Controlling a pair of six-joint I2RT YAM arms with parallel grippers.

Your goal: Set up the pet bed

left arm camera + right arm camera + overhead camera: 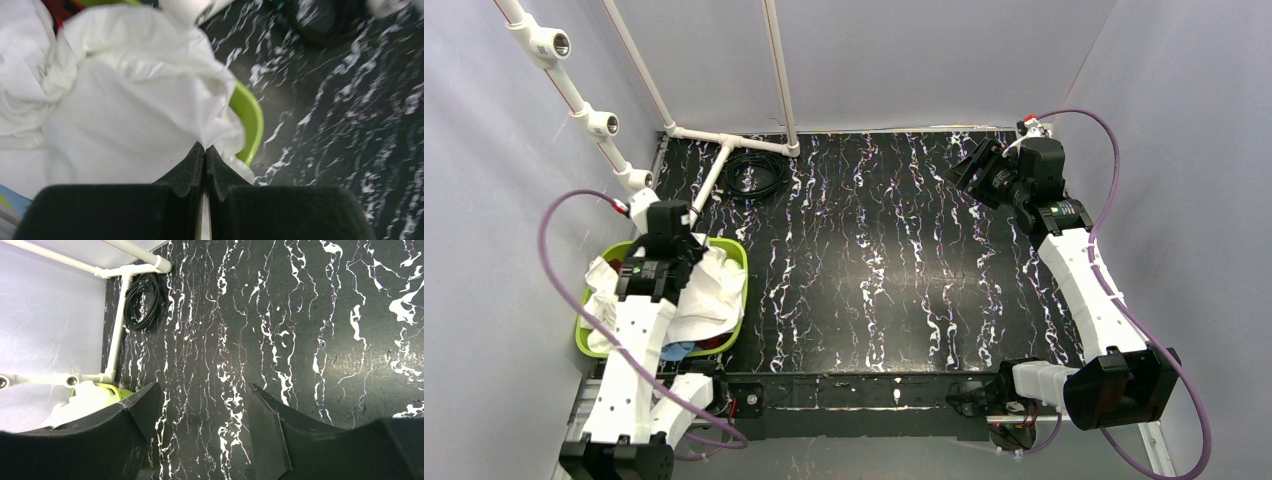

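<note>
Messily, white cloth (135, 100) fills green tub (251, 121)

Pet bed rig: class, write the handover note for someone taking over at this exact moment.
Left gripper: shut, tips at the white cloth; whether it pinches cloth is unclear.
Right gripper: open, empty, above the far right of the table.
Cloth heaped in the green basket at the near left, spilling over its rim.
Done: cloth not yet spread.
Left: smooth the cloth into the basket as bedding.

The cloth (709, 300) lies in the tub (743, 268) at the near left of the surface (894, 250); the cable coil (757, 173) sits behind it.
</note>
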